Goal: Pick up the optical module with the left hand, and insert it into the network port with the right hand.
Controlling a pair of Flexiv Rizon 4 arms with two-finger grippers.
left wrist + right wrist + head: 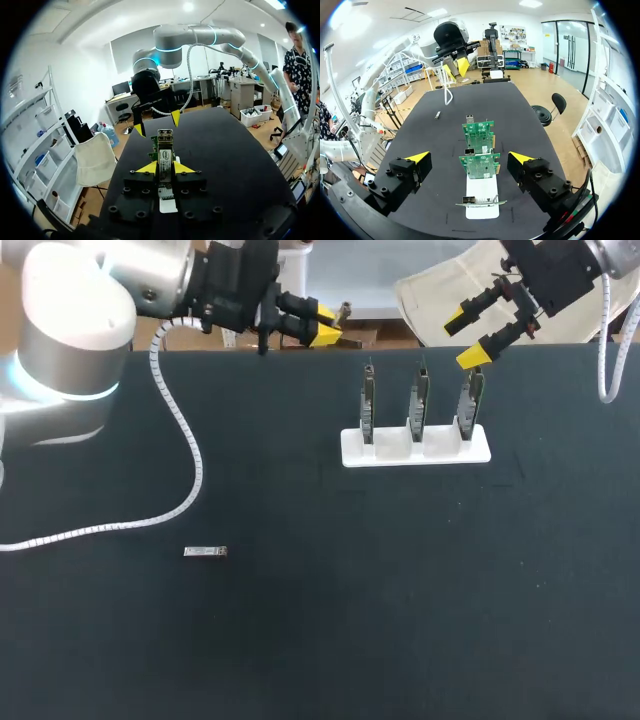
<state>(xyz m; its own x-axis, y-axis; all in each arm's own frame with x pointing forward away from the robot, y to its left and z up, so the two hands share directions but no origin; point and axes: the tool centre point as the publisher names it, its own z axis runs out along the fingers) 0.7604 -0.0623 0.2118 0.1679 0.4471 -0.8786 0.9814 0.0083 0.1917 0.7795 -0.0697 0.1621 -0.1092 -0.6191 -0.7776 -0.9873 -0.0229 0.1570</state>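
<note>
The optical module [205, 552], a small silver bar, lies flat on the black table [330, 620] at the front left; in the right wrist view the module [437, 115] shows far ahead. Three green circuit boards [421, 400] stand upright in a white stand [350, 452] at the back right. My left gripper [325, 327] hovers over the far edge, fingers only narrowly apart, another silver module held between them. Ahead of this gripper [165, 167] the boards [165, 147] line up. My right gripper [466, 337] hangs wide open above the stand's right end. The boards [480, 145] lie ahead of that gripper [469, 157].
A white coiled cable [185, 450] from my left arm trails across the left part of the table, ending near the left edge just behind the module. Black tabletop stretches in front of the stand.
</note>
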